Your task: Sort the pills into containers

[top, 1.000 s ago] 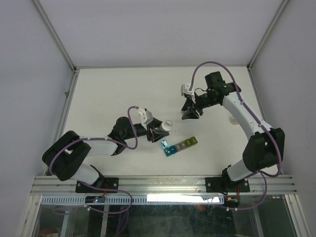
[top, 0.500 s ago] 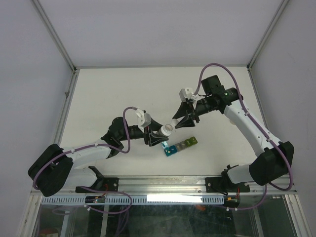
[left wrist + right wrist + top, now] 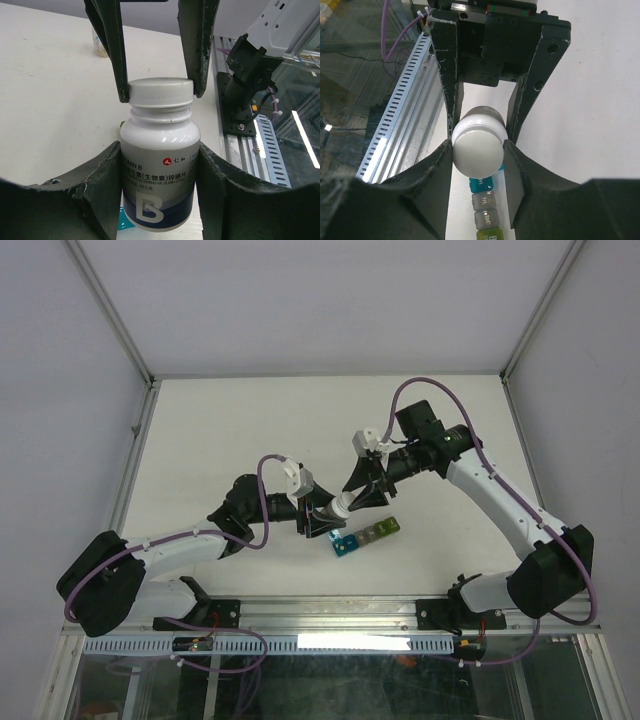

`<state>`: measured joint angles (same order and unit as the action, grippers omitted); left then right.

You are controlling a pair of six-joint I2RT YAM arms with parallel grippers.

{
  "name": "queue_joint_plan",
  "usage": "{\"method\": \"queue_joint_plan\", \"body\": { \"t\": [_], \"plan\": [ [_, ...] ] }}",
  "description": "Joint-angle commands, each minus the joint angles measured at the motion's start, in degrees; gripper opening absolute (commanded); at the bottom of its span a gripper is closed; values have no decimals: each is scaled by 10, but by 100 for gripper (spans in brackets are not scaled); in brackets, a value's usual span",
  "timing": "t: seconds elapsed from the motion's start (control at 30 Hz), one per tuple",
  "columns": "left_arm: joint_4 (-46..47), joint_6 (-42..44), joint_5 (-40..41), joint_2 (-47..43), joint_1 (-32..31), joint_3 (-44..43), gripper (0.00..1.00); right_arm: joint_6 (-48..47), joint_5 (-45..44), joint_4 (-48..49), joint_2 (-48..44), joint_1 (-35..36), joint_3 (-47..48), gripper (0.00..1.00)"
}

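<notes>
My left gripper point(image 3: 322, 515) is shut on a white pill bottle point(image 3: 160, 170) with a blue "B" label and holds it off the table, cap pointing at the right arm. My right gripper point(image 3: 355, 498) is closed around the bottle's white cap point(image 3: 479, 147), with its fingers point(image 3: 112, 45) touching both sides of the cap point(image 3: 161, 92). The containers point(image 3: 365, 535) are a strip of blue, teal, grey and yellow-green cubes with the lid at the left end open and the others down. They lie on the table just below the bottle and also show in the right wrist view point(image 3: 487, 210).
A small clear vial point(image 3: 100, 42) stands on the table far behind the right gripper. The aluminium rail point(image 3: 330, 615) with both arm bases runs along the near edge. White walls close in the table's left, back and right sides.
My right gripper has come up and to the left from the table's middle onto the bottle's cap and closed round it. My left gripper has shifted the bottle slightly toward it.
</notes>
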<state>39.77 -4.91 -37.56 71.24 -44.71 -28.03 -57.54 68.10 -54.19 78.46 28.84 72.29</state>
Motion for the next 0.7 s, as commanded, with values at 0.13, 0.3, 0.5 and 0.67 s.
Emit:
{"method": "queue_joint_plan", "body": {
  "t": [0.13, 0.3, 0.5, 0.67],
  "plan": [
    [15, -16, 13, -10, -6, -35, 0, -9, -26, 9, -29, 17, -14, 20],
    [40, -51, 9, -5, -6, -42, 0, 11, -41, 22, -29, 25, -25, 20],
    [136, -50, 32, -20, -6, -14, 0, 73, -23, 31, -14, 24, -23, 20],
    [158, -31, 74, -16, -6, -19, 0, 177, -31, 84, -17, 24, -33, 20]
  ]
}}
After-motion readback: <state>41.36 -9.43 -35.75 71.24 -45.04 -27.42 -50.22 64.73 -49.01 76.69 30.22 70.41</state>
